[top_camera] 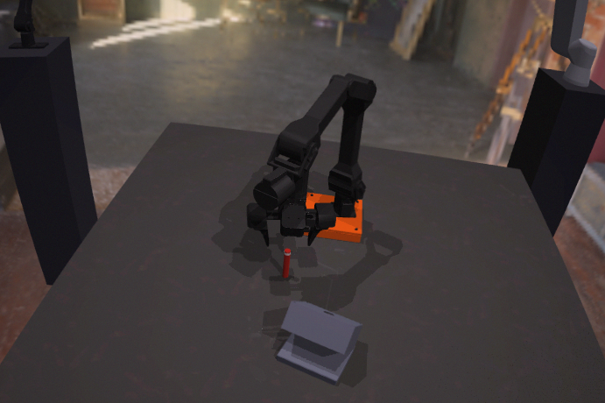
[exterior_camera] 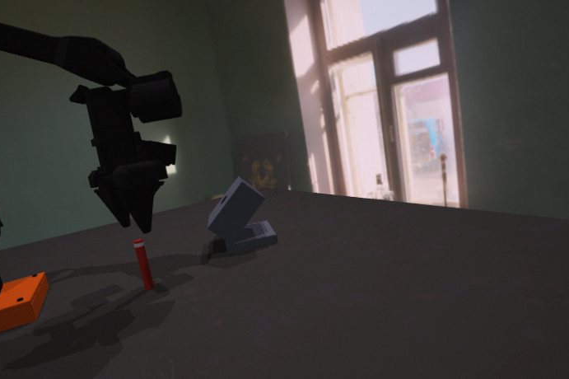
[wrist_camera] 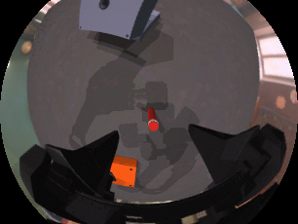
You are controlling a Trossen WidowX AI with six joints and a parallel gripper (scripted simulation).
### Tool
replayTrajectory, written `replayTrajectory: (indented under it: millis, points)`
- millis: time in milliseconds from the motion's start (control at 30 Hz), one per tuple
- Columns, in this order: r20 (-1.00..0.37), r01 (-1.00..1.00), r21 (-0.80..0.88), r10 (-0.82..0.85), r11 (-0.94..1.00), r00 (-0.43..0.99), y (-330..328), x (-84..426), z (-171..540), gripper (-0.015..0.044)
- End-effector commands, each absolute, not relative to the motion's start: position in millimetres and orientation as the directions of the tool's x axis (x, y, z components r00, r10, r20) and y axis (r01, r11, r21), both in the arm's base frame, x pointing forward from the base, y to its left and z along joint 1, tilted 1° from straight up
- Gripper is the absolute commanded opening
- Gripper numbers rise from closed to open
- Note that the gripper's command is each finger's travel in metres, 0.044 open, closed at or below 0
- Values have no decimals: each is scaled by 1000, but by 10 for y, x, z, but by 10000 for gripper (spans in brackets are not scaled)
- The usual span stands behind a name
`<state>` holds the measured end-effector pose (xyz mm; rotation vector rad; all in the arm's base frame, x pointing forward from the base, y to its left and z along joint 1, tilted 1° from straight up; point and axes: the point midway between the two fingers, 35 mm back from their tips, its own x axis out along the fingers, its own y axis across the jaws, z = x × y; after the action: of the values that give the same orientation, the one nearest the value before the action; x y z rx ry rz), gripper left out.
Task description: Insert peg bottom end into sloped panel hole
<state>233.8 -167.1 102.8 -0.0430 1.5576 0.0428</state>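
A red peg (top_camera: 286, 265) (exterior_camera: 144, 266) (wrist_camera: 152, 120) with a pale ring near its top stands upright on the table (top_camera: 170, 294). My gripper (top_camera: 288, 243) (exterior_camera: 135, 228) (wrist_camera: 154, 131) is open and empty, pointing down above the peg. In the wrist view the peg shows between the two spread fingertips. The grey sloped panel (top_camera: 320, 328) (exterior_camera: 235, 209) (wrist_camera: 117, 17) stands beyond the peg. Its hole (exterior_camera: 223, 198) (wrist_camera: 103, 4) is dark and looks round in the wrist view; only a sliver of it shows in the top view.
The orange base plate (top_camera: 338, 231) (exterior_camera: 14, 303) (wrist_camera: 125, 171) of my arm lies behind the peg, on the side away from the panel. Two dark pedestals (top_camera: 45, 142) (top_camera: 564, 123) with other arms stand beyond the table's sides.
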Motion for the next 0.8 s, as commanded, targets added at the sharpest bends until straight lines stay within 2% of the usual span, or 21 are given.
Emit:
replayTrajectory:
  millis: [0,767]
  points:
    - [-1000,-50,-2,-2,999,8,-1672,2330,961,440]
    - [-1000,-50,-2,-2,999,8,-1680,2338,586,440]
